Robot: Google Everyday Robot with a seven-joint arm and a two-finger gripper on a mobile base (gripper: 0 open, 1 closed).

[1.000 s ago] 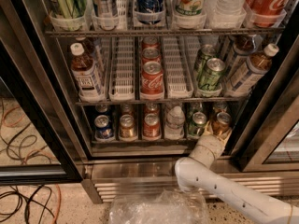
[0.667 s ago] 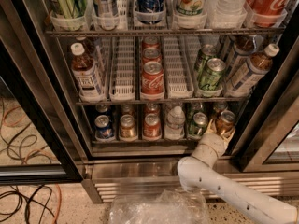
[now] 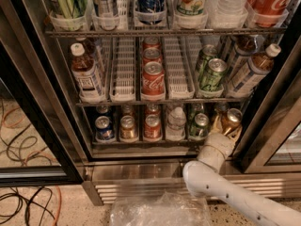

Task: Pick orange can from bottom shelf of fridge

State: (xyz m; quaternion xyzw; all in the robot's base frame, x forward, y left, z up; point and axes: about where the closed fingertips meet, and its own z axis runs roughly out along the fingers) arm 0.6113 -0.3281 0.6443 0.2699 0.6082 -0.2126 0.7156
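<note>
Lifted off the far right end of the bottom shelf [image 3: 141,143], the orange can [image 3: 232,118] has its silver top facing up and leans a little. The gripper [image 3: 226,128] is right at the can, low on its body, reaching in from below and in front. It is clamped on the can. The white arm [image 3: 225,187] comes up from the near right, over the steel base [image 3: 141,185], and bends at the wrist so the gripper can get under the rack above. That low way in makes sense, because there is little room over the cans. Just left of the orange can is a green can [image 3: 200,125], very close, so a wide swing could knock it. Next come a clear bottle [image 3: 176,121], a red can [image 3: 152,126], a gold can [image 3: 127,127] and a blue can [image 3: 104,127], each in its own plastic lane so they line up front to back. Just right of the orange can is the black door frame [image 3: 263,112], so the can has to come straight out toward the near side, I think. The shelf above holds a Coke can [image 3: 153,79] and tea bottles. The fridge [image 3: 51,102] door is open. On the floor lie a plastic bag [image 3: 160,211] and some wires [image 3: 23,206].
</note>
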